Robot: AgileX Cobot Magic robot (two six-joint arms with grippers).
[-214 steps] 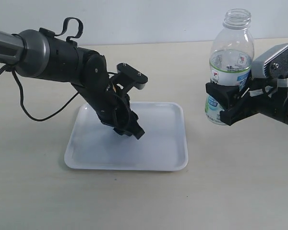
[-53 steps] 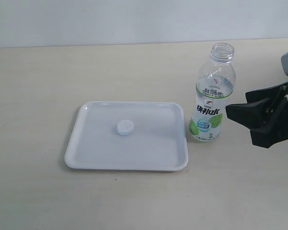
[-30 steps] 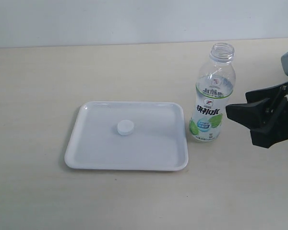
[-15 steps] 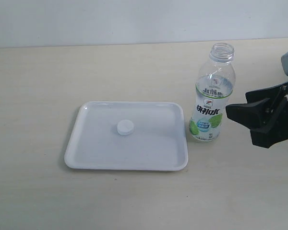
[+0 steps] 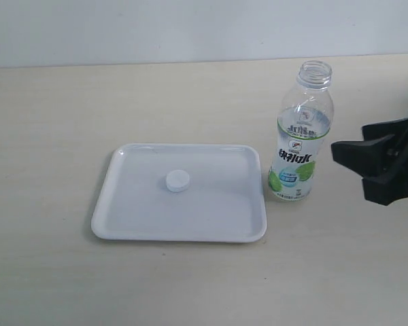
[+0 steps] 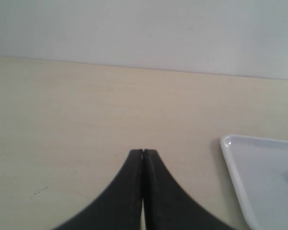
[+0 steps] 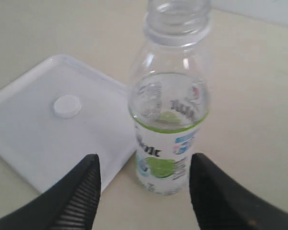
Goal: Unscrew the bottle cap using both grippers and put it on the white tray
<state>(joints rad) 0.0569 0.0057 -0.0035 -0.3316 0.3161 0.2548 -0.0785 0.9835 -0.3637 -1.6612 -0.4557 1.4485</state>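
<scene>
The white bottle cap [image 5: 177, 180] lies flat near the middle of the white tray [image 5: 122, 224]. Just right of the tray the clear bottle [image 5: 300, 136] stands upright with its neck uncapped. My right gripper [image 5: 359, 166] is open at the right edge, a short gap away from the bottle and holding nothing. Its wrist view shows the bottle [image 7: 170, 110] ahead of the spread fingers [image 7: 84, 191], with the cap [image 7: 67, 106] on the tray [image 7: 19, 143] beyond. My left gripper [image 6: 143, 152] is shut and empty over bare table, the tray's rim [image 6: 233, 165] off to one side; it is out of the exterior view.
A pale wall [image 5: 190, 27] runs along the far edge of the beige table [image 5: 54, 102]. Nothing else stands on the table.
My right gripper has drawn back a little to the right, away from the bottle. Bottle, cap and tray have not moved over the last second.
</scene>
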